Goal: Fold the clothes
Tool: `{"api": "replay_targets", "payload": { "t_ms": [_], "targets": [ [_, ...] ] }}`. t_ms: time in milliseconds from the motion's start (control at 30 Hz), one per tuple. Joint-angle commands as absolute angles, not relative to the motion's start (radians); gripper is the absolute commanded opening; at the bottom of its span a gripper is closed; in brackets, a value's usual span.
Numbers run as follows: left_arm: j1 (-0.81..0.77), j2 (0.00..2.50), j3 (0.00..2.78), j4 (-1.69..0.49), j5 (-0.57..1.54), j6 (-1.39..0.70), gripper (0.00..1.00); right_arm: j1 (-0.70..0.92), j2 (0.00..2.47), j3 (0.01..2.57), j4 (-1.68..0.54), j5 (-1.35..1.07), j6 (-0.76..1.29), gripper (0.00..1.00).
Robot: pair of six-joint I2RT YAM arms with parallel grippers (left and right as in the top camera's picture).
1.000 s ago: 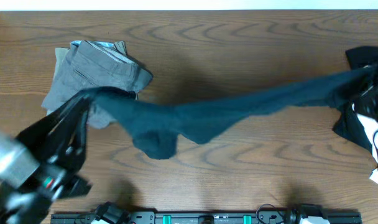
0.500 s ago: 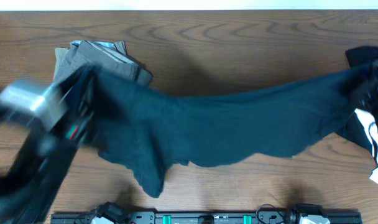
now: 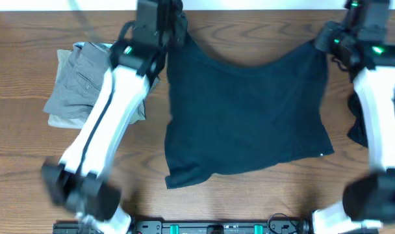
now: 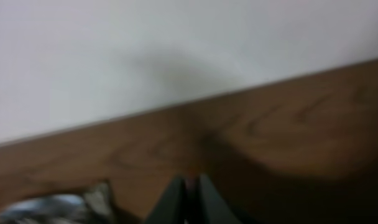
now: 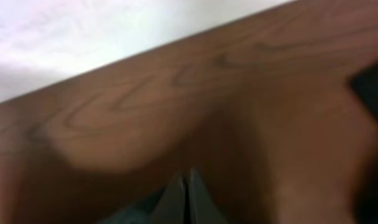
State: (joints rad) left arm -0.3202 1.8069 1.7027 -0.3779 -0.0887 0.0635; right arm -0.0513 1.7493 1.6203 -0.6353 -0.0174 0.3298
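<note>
A black T-shirt (image 3: pixel 249 117) of the clothes lies spread over the middle of the table, its top edge sagging between two raised corners. My left gripper (image 3: pixel 175 31) sits at the far edge on the shirt's top left corner, jaws pressed nearly together (image 4: pixel 190 186). At the top right corner is my right gripper (image 3: pixel 322 40), shut (image 5: pixel 186 180), with dark fabric (image 5: pixel 136 211) just under its fingers. The shirt's lower hem lies rumpled near the front edge.
A pile of grey and khaki trousers (image 3: pixel 87 81) lies at the left, beside my left arm, and shows blurred in the left wrist view (image 4: pixel 52 208). Other black pieces (image 3: pixel 356 123) lie at the right edge under my right arm. A white wall borders the table's far edge.
Both arms have swung from the table's sides to its far edge. The shirt, earlier stretched in a narrow band across the table, now hangs wide and spread from its two top corners.
</note>
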Motion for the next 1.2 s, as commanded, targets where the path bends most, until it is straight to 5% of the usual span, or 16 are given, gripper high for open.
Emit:
{"api": "replay_targets", "payload": {
  "t_ms": [0,100,200,267,433,633,733,833,933,1167],
  "targets": [
    [-0.266,1.941,1.702,-0.295,-0.002,0.015,0.10,-0.064,1.879,1.624,-0.538,-0.094,0.360,0.01],
    [-0.239,2.043,1.702,-0.193,-0.003,0.001,0.22,-0.065,2.005,1.624,-0.387,-0.102,0.366,0.02],
    [-0.224,2.059,1.702,-0.170,-0.004,-0.009,0.32,-0.070,2.083,1.624,-0.289,-0.102,0.352,0.42],
    [-0.213,2.038,1.702,-0.191,-0.004,-0.009,0.38,-0.082,2.100,1.624,-0.285,-0.102,0.323,0.59],
    [-0.201,1.922,1.702,-0.383,-0.004,-0.002,0.52,-0.136,2.069,1.624,-0.392,-0.111,0.283,0.67],
    [-0.202,1.799,1.702,-0.665,0.058,-0.025,0.59,-0.223,1.999,1.624,-0.599,-0.215,0.283,0.63],
    [-0.202,1.791,1.700,-0.773,0.152,-0.024,0.43,-0.247,1.985,1.624,-0.712,-0.258,0.283,0.50],
    [-0.202,1.805,1.677,-0.818,0.232,-0.016,0.34,-0.252,1.990,1.622,-0.828,-0.263,0.283,0.25],
    [-0.202,1.818,1.638,-0.818,0.269,0.012,0.30,-0.240,1.999,1.621,-0.924,-0.251,0.283,0.17],
    [-0.209,1.867,1.580,-0.822,0.388,0.026,0.29,-0.242,2.003,1.595,-1.031,0.068,0.284,0.13]
  ]
}}
